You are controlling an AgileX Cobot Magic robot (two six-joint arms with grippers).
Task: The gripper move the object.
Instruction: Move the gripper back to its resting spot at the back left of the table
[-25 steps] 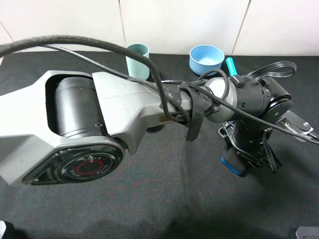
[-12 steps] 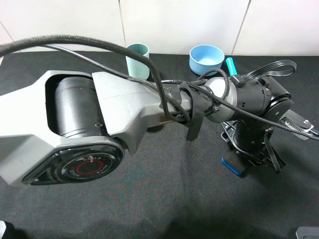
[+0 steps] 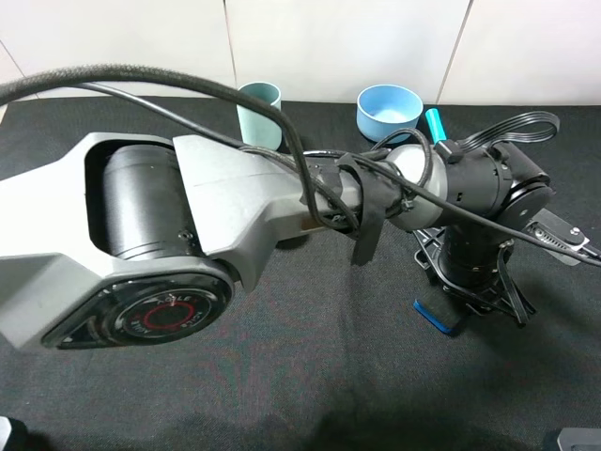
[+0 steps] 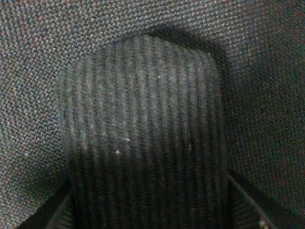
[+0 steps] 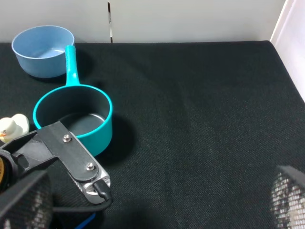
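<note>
The left arm reaches across to the right side of the exterior high view. Its dark gripper (image 3: 462, 299) points down at the black mat, and the object (image 3: 435, 318) sits at its fingertips with only a thin blue edge showing. In the left wrist view a dark ribbed block, the object's black top (image 4: 143, 133), fills the space between the fingers, so the gripper looks shut on it. My right gripper (image 5: 152, 210) is open and empty; one mesh-covered finger (image 5: 21, 202) shows at a lower corner, the other at the opposite one.
A pale green cup (image 3: 259, 113) and a blue bowl (image 3: 389, 110) stand at the back by the white wall. A teal saucepan (image 5: 74, 117) sits behind the left arm's wrist, with a small cream lump (image 5: 12, 126) beside it. The mat's right edge (image 5: 286, 57) is close.
The left gripper has turned slightly over the object. The object's blue side is still a thin line and has shifted a little left and toward the front.
</note>
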